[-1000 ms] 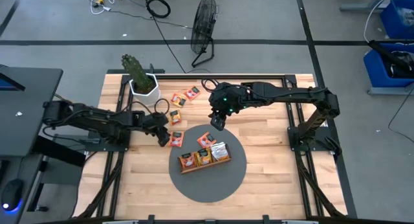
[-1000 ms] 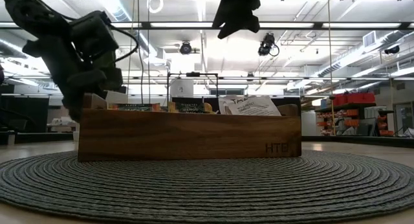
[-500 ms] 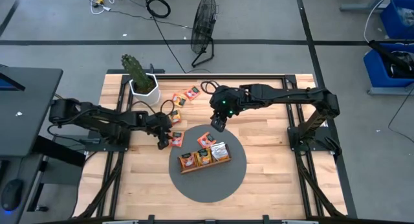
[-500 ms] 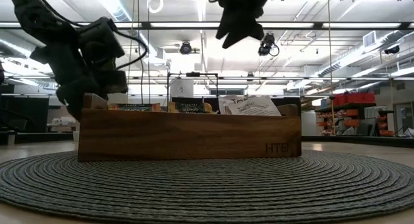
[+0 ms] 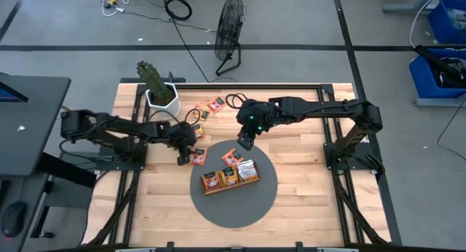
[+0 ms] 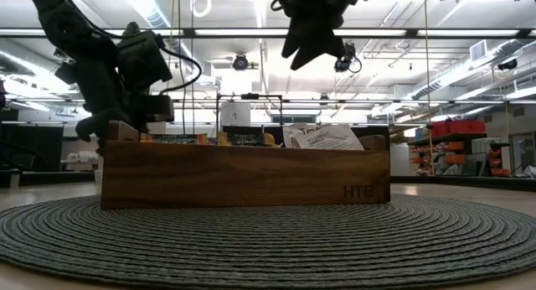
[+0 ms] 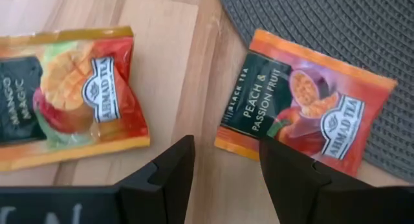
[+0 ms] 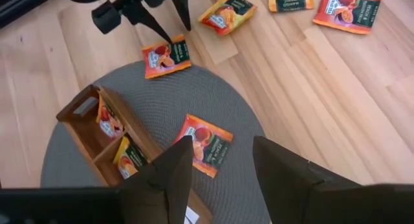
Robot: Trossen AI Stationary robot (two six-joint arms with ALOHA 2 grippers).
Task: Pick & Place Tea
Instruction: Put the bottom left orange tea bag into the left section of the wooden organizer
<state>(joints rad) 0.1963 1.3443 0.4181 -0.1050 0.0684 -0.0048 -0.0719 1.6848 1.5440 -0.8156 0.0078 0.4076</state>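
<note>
Where the low view hides sachets, left gripper (image 7: pixel 223 162) (fingers spread) straddles one — peach sachet (image 7: pixel 304 111).

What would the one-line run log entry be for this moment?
left gripper: open, over peach sachet at mat edge | right gripper: open, above sachet on mat | tray: partly filled

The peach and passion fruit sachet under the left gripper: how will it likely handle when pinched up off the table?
The peach and passion fruit sachet looks thin and flat, so probably very light and somewhat floppy. Its glossy wrapper may slip between the open left gripper fingers. One side lies on the woven mat, the other on the wooden table, so it might slide before lifting.
</note>
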